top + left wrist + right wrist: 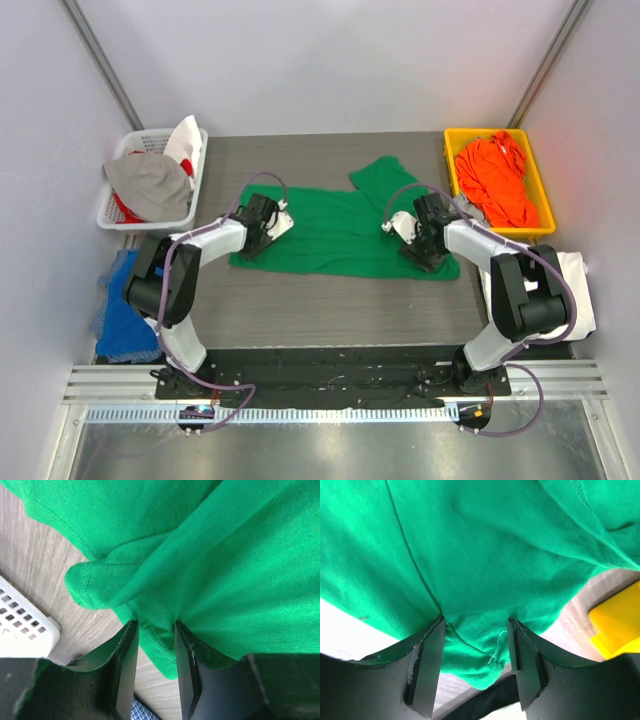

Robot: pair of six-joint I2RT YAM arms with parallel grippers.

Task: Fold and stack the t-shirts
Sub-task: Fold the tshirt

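The bright green t-shirt (340, 235) lies spread on the dark wood table (330, 300). My left gripper (252, 243) is low over its near-left corner. In the left wrist view the jaws (155, 625) stand apart, and the green hem (160, 650) lies between them over bare table. My right gripper (425, 255) is at the near-right corner. Its jaws (476, 621) stand wider, with a bunched fold of green cloth (480, 650) between them. The orange t-shirt (497, 180) is heaped in a yellow bin (452, 165). A white garment (582, 290) lies off the table's right edge.
A white slatted basket (110, 215) at the back left holds grey, red and white clothes; its corner (20, 625) shows in the left wrist view. A blue checked cloth (115, 305) lies left of the table. The yellow bin's corner (617, 625) is close to the right fingers.
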